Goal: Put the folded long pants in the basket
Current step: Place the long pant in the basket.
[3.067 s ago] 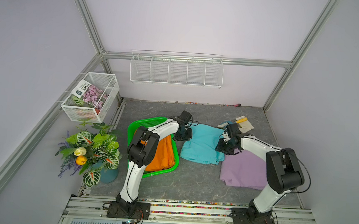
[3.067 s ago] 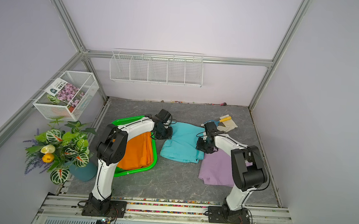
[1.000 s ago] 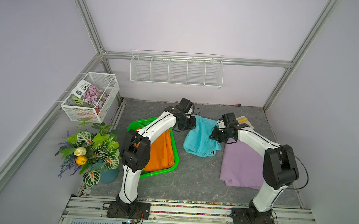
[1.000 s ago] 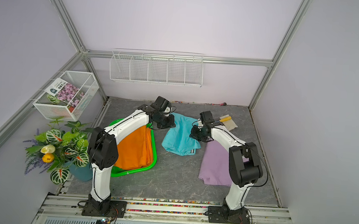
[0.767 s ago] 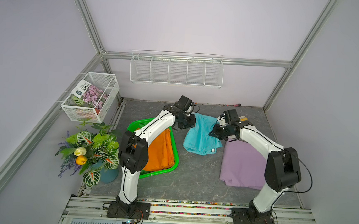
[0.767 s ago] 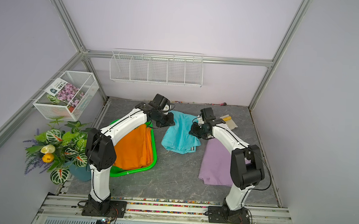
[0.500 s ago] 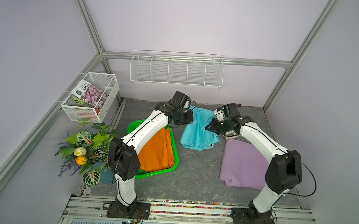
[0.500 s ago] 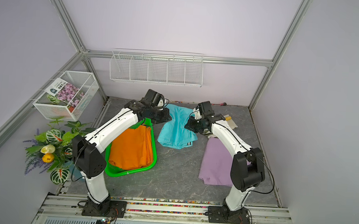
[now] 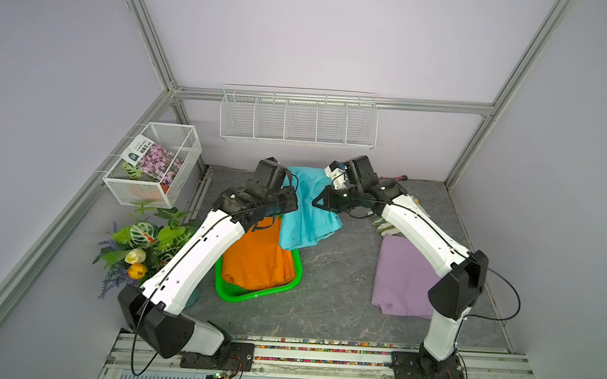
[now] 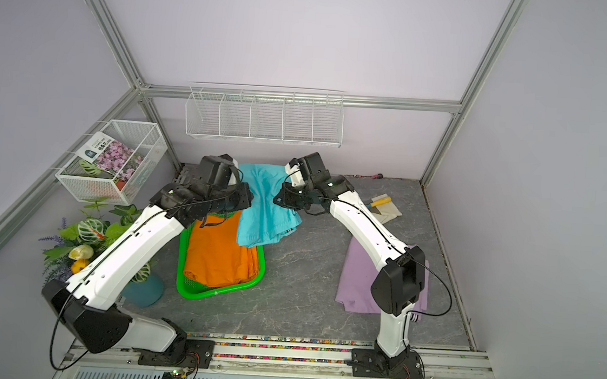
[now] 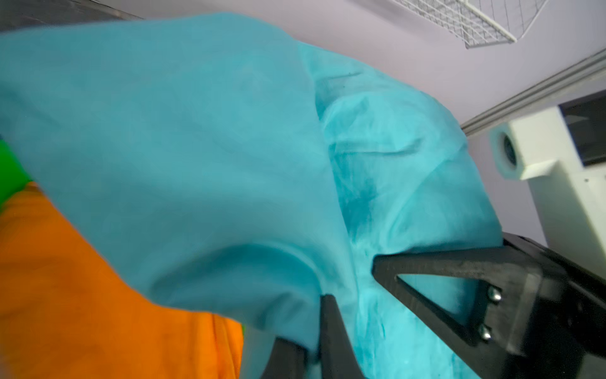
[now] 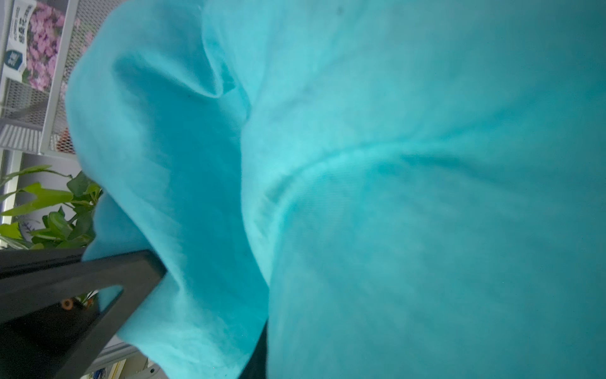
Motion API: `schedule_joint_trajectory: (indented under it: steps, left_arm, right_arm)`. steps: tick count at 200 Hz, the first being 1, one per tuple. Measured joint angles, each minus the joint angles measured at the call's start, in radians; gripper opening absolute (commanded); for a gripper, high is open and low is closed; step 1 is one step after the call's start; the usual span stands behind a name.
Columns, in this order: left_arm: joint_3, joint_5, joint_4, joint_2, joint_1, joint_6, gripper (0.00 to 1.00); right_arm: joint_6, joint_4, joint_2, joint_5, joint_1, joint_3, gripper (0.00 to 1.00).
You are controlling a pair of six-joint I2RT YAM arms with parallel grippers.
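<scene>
In both top views the teal long pants (image 9: 307, 212) (image 10: 264, 209) hang lifted between my two grippers. My left gripper (image 9: 292, 197) (image 11: 311, 341) is shut on one upper edge and my right gripper (image 9: 317, 202) (image 12: 262, 351) on the other, its fingers mostly buried in cloth. The lower end drapes over the far right corner of the green basket (image 9: 250, 296) (image 10: 214, 292). The orange pants (image 9: 257, 256) lie inside the basket. On the table to the right, the lilac pants (image 9: 402, 277) lie flat, partly under my right arm.
A potted plant (image 9: 145, 238) stands left of the basket. A white wire basket (image 9: 153, 165) with a flower packet hangs on the left wall, and a wire rack (image 9: 299, 117) on the back wall. Pale gloves and a tool (image 10: 385, 207) lie behind the lilac pants.
Both grippers have raised the teal pants off the table and carried them left, towards the basket. The cloth's lower end now overlaps the basket's corner.
</scene>
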Motion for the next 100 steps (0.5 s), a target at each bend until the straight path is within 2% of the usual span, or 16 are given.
schedule_joint_trajectory:
  steps: [23,50,100]
  left_arm:
    - [-0.085,0.001,-0.012,-0.095,0.099,-0.008,0.0]
    - [-0.135,0.016,-0.042,-0.145,0.191,-0.008,0.0]
    - [-0.188,0.011,-0.051,-0.152,0.226,0.002,0.0]
  right_arm:
    - [0.0,-0.005,0.07,0.002,0.067,0.083,0.0]
    - [0.005,-0.005,0.138,0.006,0.127,0.15,0.0]
    - [0.017,-0.002,0.215,0.026,0.179,0.195,0.0]
